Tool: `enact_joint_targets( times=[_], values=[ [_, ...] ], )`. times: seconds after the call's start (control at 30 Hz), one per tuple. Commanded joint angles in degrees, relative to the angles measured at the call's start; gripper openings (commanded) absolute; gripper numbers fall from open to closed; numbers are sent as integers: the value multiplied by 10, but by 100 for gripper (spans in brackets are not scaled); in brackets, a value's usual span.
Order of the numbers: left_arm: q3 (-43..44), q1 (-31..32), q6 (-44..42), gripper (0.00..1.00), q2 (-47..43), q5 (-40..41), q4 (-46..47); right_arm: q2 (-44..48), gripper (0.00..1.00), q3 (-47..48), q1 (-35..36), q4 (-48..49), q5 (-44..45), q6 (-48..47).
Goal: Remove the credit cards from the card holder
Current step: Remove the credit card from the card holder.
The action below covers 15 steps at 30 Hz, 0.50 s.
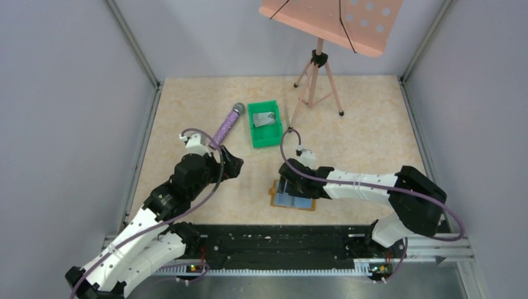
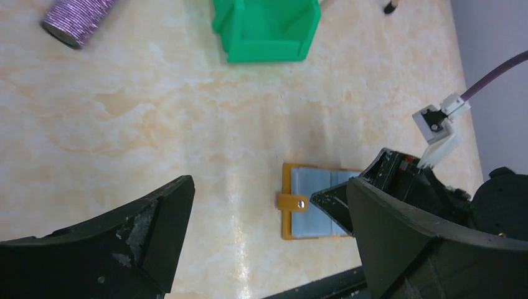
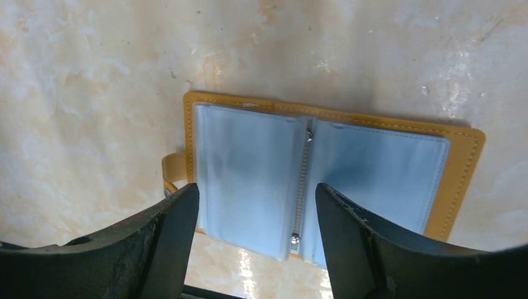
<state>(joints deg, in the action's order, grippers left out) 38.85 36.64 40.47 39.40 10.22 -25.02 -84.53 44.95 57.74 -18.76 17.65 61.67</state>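
The card holder (image 1: 292, 199) lies open near the table's front edge, a tan cover with pale blue-grey pockets (image 3: 249, 168) and a clasp tab (image 2: 292, 202). My right gripper (image 3: 256, 190) hovers low over it, open, its fingers either side of the left pocket page with nothing between them. In the top view the right gripper (image 1: 288, 187) covers the card holder's far edge. My left gripper (image 2: 269, 187) is open and empty, off to the left of the holder (image 2: 314, 202). One silvery-grey credit card (image 1: 266, 118) lies in the green bin (image 1: 256, 138). I cannot tell whether the pockets hold any card.
A purple microphone (image 1: 227, 124) lies left of the green bin (image 2: 268, 37). A tripod stand (image 1: 319, 81) with a pink perforated desk (image 1: 367, 25) stands at the back. A black rail (image 1: 280, 240) runs along the near edge. Grey walls close in both sides.
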Motion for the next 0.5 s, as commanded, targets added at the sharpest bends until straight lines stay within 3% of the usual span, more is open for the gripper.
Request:
enact_joint_targets(
  times=[0.0,0.17,0.47],
  values=[
    [5,1,-39,99,-58,97,-49,-39,70,62,21,-42,52,25],
    [3,1,-53,99,-100,122,-71,-84,71,102,28,-68,65,27],
    [-16,1,-59,99,-131,89,-51,-132,70,144,30,-125,87,34]
  ],
)
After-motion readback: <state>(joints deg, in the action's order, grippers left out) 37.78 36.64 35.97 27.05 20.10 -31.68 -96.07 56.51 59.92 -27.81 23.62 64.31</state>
